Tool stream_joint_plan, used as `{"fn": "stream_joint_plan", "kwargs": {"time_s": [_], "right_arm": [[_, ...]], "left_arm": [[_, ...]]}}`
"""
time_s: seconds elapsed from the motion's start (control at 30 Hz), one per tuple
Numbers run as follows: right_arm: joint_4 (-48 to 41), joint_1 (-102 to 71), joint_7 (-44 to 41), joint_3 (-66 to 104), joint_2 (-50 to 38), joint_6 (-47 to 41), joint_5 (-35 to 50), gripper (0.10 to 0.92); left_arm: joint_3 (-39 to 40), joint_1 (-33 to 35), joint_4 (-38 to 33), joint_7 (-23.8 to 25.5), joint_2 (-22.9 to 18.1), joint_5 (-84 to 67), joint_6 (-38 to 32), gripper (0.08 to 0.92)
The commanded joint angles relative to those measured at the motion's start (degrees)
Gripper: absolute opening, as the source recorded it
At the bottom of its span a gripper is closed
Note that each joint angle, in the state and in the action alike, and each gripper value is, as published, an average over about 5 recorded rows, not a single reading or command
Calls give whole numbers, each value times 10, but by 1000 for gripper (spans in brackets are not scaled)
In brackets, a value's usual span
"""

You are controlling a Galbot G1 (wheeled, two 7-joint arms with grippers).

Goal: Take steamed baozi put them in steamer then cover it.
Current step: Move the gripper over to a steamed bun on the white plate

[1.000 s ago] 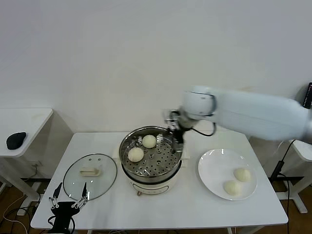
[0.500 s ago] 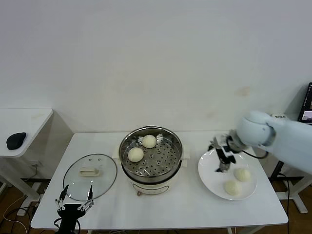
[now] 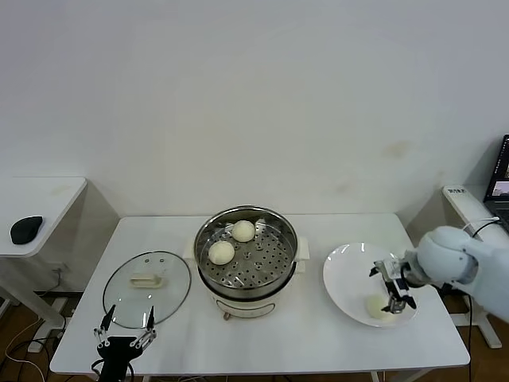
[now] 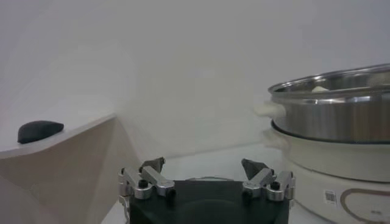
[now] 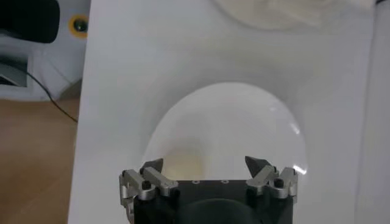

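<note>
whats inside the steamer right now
Two baozi sit on the perforated tray inside the steamer, toward its left and back. The rest of the tray is bare. What lies below the tray is hidden.

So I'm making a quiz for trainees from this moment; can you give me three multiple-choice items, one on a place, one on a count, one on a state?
1. Where does the round clear glass lid lie?
A. On the steamer
B. On the table, on the robot's left of the steamer
C. On the plate

2. How many cream-white dough buns sit in the shiny steel steamer?
A. One
B. Two
C. Four

3. How is the right end effector?
A. Open, above the flat white plate
B. Shut on a bun
C. Gripping the lid

Answers: 1 B, the lid rests flat on the tabletop beside the pot. 2 B, two buns lie on the perforated tray. 3 A, the right wrist view shows its fingers spread and empty over the plate.
</note>
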Motion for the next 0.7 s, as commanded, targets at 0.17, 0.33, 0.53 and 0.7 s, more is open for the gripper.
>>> {"fn": "stream_joint_plan", "kwargs": {"time_s": [0.17, 0.33, 0.53, 0.7], "right_arm": [[-65, -124, 3, 86, 20, 9, -45, 823], [-94, -129, 3, 94, 42, 11, -48, 823], [-125, -127, 3, 96, 63, 12, -48, 823], [-142, -124, 1, 92, 76, 3, -43, 823]], "left_arm": [[0, 1, 1, -1, -3, 4, 0, 823], [-1, 1, 3, -1, -2, 4, 0, 823], [-2, -2, 5, 0, 0, 3, 1, 823], [-3, -3, 6, 0, 1, 2, 2, 823]]}}
